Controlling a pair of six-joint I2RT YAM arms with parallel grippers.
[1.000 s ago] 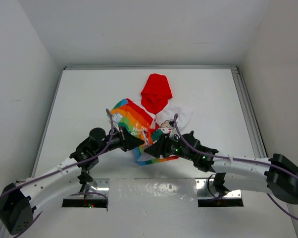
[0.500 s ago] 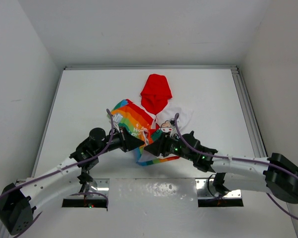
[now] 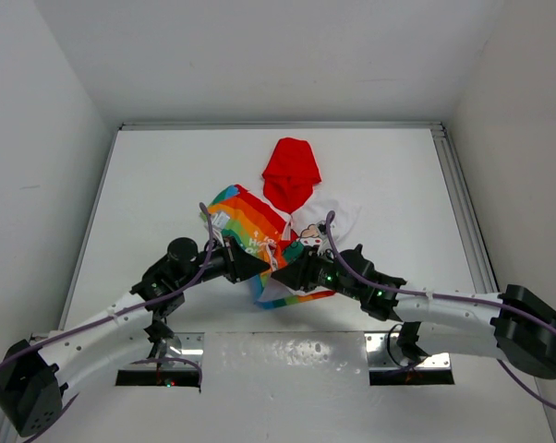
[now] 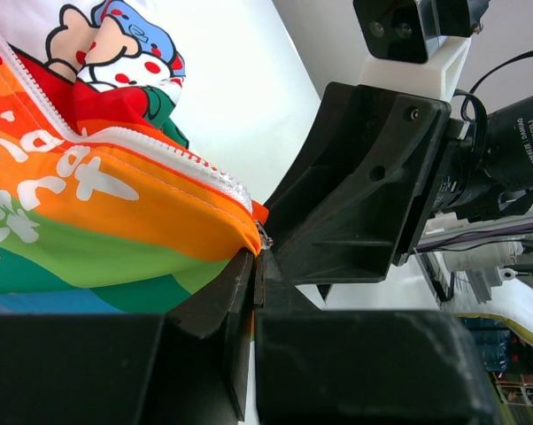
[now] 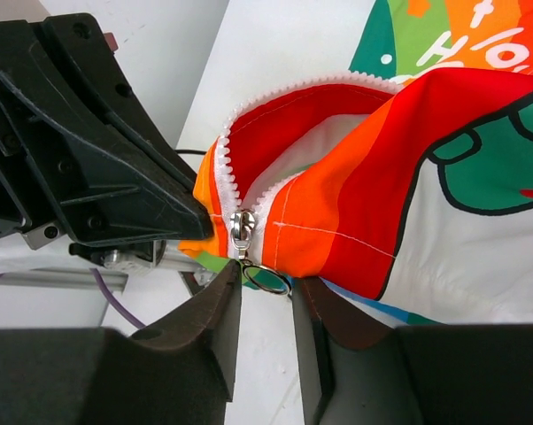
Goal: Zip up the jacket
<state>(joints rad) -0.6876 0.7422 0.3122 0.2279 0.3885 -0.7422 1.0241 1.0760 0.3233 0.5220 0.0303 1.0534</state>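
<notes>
Jacket hem in left fingers, zipper pull between right fingers, hidden overhead

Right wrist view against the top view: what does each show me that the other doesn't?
Only the right wrist: the zipper slider at the bottom of the parted white teeth, its ring pull between the fingers of the right gripper. Only the top: the red hood and both arms whole. Both: the rainbow hem of the jacket, with the left gripper at it.
</notes>
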